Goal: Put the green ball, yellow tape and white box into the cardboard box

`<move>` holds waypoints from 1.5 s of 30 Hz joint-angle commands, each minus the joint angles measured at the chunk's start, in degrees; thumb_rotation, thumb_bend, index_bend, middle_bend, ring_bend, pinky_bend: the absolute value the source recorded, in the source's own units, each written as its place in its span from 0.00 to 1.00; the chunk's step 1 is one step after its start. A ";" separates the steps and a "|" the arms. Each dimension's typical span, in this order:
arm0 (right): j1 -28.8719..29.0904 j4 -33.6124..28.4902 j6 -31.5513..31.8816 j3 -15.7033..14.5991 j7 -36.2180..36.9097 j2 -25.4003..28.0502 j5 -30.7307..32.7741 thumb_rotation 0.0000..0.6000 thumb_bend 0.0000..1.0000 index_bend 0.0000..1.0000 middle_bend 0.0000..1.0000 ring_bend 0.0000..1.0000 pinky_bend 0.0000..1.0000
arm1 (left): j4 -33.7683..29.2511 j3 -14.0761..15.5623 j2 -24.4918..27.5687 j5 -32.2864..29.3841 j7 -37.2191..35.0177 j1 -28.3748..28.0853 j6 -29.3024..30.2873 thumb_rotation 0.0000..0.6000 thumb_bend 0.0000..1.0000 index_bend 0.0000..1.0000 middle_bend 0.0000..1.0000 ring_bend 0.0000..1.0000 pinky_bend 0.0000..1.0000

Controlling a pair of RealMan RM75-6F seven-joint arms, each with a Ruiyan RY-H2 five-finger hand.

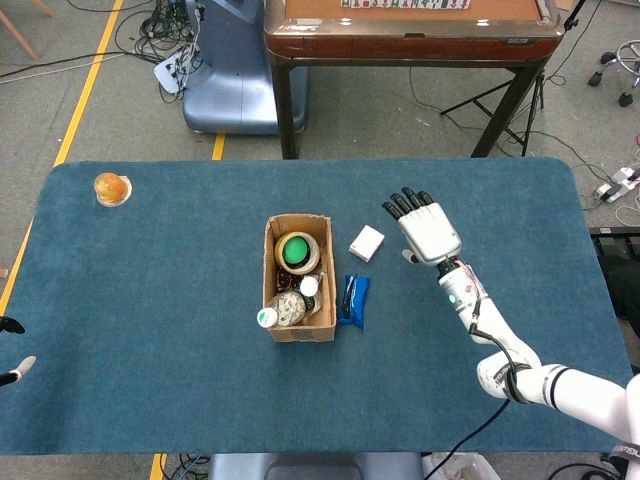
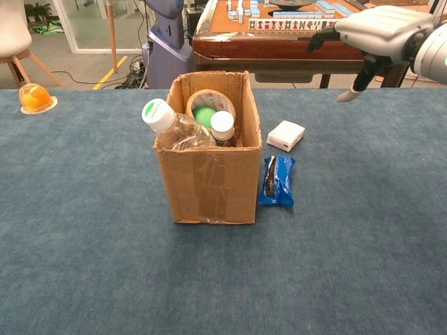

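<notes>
The cardboard box (image 1: 273,300) (image 2: 209,188) stands mid-table. Inside it the yellow tape (image 1: 308,264) (image 2: 208,99) leans at the far end with the green ball (image 1: 293,252) (image 2: 202,115) in its ring. The white box (image 1: 367,242) (image 2: 287,135) lies on the cloth just right of the cardboard box. My right hand (image 1: 428,229) (image 2: 370,35) hovers open, fingers spread, to the right of the white box and above the table, holding nothing. Only my left hand's tips (image 1: 10,372) peek in at the left edge of the head view; their pose is unclear.
Two bottles (image 1: 278,312) (image 2: 174,129) fill the near part of the cardboard box. A blue snack packet (image 1: 352,300) (image 2: 277,180) lies against its right side. An orange jelly cup (image 1: 112,188) (image 2: 35,97) sits at the far left corner. A wooden table (image 1: 410,30) stands behind.
</notes>
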 commanded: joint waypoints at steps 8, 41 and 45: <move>4.22 14.26 -7.34 1.26 -0.47 -8.74 4.90 1.00 0.00 0.26 0.16 0.11 0.23 | -0.14 -0.14 0.27 0.02 -0.92 0.15 0.25 1.00 0.15 0.47 0.44 0.41 0.57; 13.34 43.38 -22.02 0.81 16.97 -25.01 -2.99 1.00 0.00 0.31 0.91 0.86 0.76 | -0.16 -0.55 1.62 -1.14 -3.62 0.99 0.33 1.00 0.15 0.47 0.44 0.41 0.57; 14.15 44.15 -23.60 0.47 15.16 -25.01 -3.19 1.00 0.00 0.31 0.91 0.86 0.76 | -0.13 -0.57 1.62 -1.22 -3.62 1.00 0.28 1.00 0.15 0.47 0.44 0.41 0.57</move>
